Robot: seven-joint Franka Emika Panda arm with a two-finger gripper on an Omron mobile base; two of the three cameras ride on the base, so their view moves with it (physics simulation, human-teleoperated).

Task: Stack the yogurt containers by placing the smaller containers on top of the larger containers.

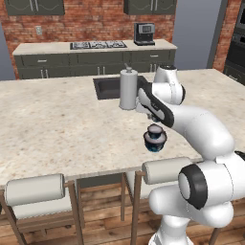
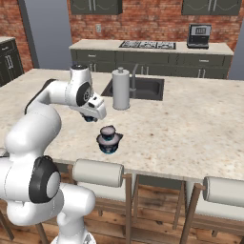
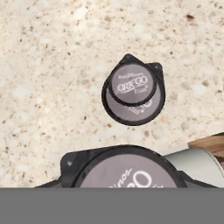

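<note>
Dark, blue-based and widest of the yogurt cups, the bowl-like container (image 1: 155,141) sits near the front edge of the speckled stone island counter (image 1: 57,124), and a smaller dark cup with a pale printed lid (image 1: 154,130) already rests on top of it. From above, through the hand's own camera, that upper cup (image 3: 132,84) sits a little off-centre on the wider lid (image 3: 133,103) beneath, shifted toward one rim rather than square in the middle. Another pale-lidded cup (image 3: 124,168) looms very close under the hand camera; my guess is that the white arm's two-finger gripper (image 2: 89,117) is carrying it, though the fingertips are hidden, so I cannot tell whether they are clamped on it or spread. The gripper hangs just left of the stack and above the counter. Every lid I can see is sealed, so nothing of the contents shows. My worry is the stack itself: with the top cup off-centre, another cup set down unevenly, or a nudge from the hand, could slide it off or tip the pile, and the counter edge above the padded stools (image 2: 97,172) is close. Farther back, a tall grey cylinder with a knob (image 1: 128,89) stands beside the dark sink (image 2: 143,88), well apart from all this.
</note>
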